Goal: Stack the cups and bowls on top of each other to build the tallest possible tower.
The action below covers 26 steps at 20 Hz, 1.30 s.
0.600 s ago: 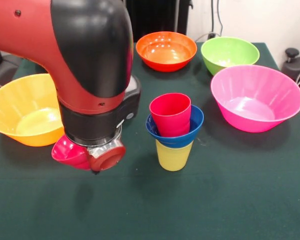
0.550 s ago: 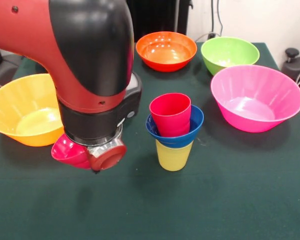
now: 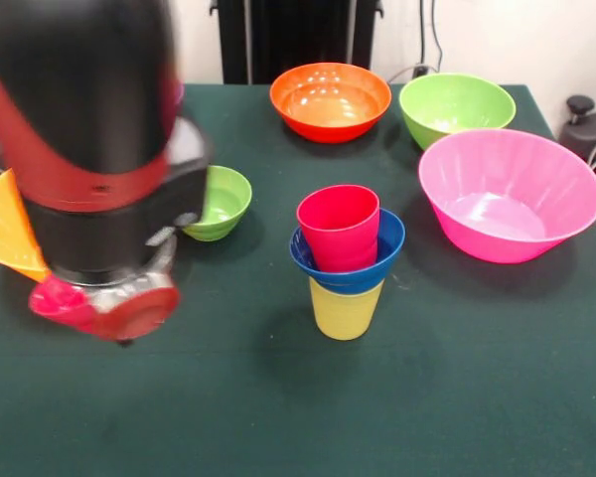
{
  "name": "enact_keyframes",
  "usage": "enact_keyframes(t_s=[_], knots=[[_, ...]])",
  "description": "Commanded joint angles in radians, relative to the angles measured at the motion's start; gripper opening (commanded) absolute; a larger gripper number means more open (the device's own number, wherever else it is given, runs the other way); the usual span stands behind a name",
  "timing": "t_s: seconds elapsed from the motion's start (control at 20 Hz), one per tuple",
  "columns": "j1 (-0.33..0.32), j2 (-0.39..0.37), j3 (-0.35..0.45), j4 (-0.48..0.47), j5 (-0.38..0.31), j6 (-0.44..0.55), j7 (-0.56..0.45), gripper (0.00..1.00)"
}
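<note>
Tower: yellow cup, small blue bowl, red cup; upright on tabletop, well right of claw. Small red bowl held in claw, above the table. Small green bowl just behind.

Setting: robotics lab or test room. Evidence: a red and black robot arm stood over a desk covered in dark green cloth; cables hung down a plain white wall at the far right; black equipment stood behind.
</note>
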Motion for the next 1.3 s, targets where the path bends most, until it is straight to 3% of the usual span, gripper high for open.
enact_keyframes(t_s=[0.05,0.25,0.5,0.7,0.9,1.3], knots=[[-0.110,0.069,-0.522,-0.104,0.376,0.129,-0.030,0.00],[-0.166,0.067,-0.883,-0.084,0.701,0.089,-0.056,0.00],[-0.190,0.047,-1.209,-0.048,1.008,0.096,-0.119,0.00],[-0.174,0.041,-1.309,-0.031,1.122,0.074,-0.152,0.00],[-0.146,0.016,-1.365,-0.021,1.168,0.035,-0.205,0.00],[-0.105,0.016,-1.313,-0.021,1.172,0.054,-0.229,0.00]])
